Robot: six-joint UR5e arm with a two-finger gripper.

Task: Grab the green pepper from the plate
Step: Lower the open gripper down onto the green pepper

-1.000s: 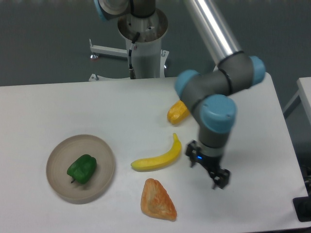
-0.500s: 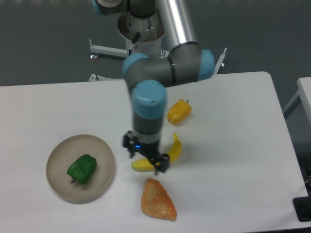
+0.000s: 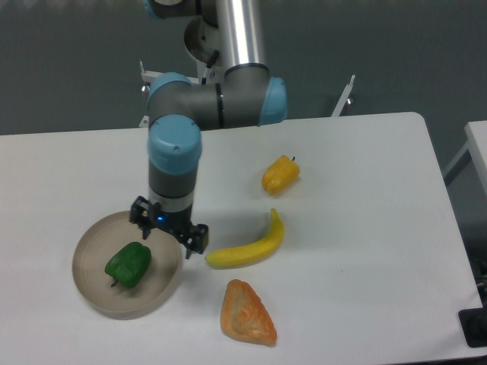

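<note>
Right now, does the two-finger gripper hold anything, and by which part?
Nothing is held. The gripper is open above the round beige plate's rim, apart from the glossy green pepper.

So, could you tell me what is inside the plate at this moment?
The plate holds only the green pepper, near its centre. The open gripper covers part of the plate's upper right rim, so that part is hidden.
</note>
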